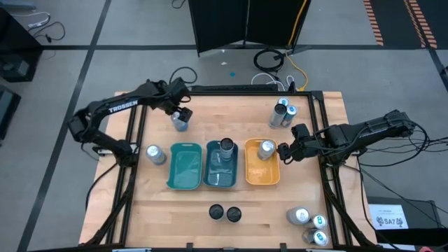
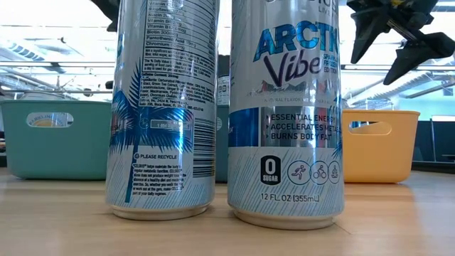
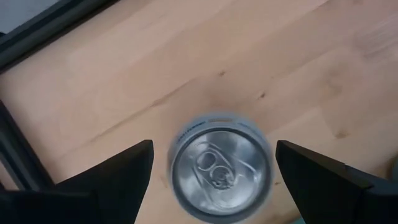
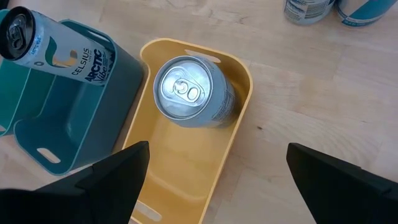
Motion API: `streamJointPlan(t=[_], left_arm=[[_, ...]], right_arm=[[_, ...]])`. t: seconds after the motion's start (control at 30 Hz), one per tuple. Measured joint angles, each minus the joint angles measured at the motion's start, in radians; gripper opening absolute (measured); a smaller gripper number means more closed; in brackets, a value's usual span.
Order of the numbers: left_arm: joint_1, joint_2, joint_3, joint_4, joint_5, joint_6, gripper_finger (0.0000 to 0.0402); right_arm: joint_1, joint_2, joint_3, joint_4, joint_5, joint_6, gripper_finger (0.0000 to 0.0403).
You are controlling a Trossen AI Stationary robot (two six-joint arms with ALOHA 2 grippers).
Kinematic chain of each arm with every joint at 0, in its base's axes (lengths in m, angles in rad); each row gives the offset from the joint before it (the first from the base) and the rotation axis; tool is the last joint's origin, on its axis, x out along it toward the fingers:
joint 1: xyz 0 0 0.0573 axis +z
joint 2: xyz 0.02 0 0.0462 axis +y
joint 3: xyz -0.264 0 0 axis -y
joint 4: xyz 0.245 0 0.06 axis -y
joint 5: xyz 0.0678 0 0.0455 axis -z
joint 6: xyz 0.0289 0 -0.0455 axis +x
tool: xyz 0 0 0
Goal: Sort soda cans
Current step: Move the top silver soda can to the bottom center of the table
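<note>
My left gripper (image 1: 180,114) hangs open, pointing down over a silver soda can (image 3: 221,167) that stands upright on the wooden table at the far left. Its fingers (image 3: 118,180) stand on either side of the can's top without touching it. My right gripper (image 1: 283,150) waits open beside the orange tray (image 4: 233,134), with nothing between its fingers. One can (image 4: 189,92) stands in that tray. Another can (image 1: 225,147) stands in the middle blue tray (image 1: 221,175). The teal tray (image 1: 185,168) on the left holds nothing.
Loose cans stand around the trays: one (image 1: 155,154) left of the teal tray, two (image 1: 283,113) at the far right, two dark-topped (image 1: 224,213) at the near edge, three (image 1: 311,224) at the near right corner. A black frame (image 1: 133,140) borders the table.
</note>
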Motion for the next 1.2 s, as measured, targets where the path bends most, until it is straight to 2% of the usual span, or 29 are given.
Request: streamJointPlan(t=[0.53,0.73,0.97,1.2], left_arm=[[0.013,0.113,0.002,-0.050,0.055,-0.001,0.0347],[0.013,0.115,0.002,-0.057,0.055,-0.008,0.0345],[0.013,0.114,0.002,-0.081,0.070,-0.015,0.0311],[0.015,0.096,0.000,-0.091,0.074,-0.004,0.0310]], right_arm=[[0.000,0.000,0.000,0.000,-0.001,0.001,0.0373],[0.000,0.000,0.000,0.000,-0.002,0.002,0.0373],[0.000,0.000,0.000,0.001,-0.002,0.004,0.0373],[0.000,0.000,0.000,0.001,-0.006,0.004,0.0373]])
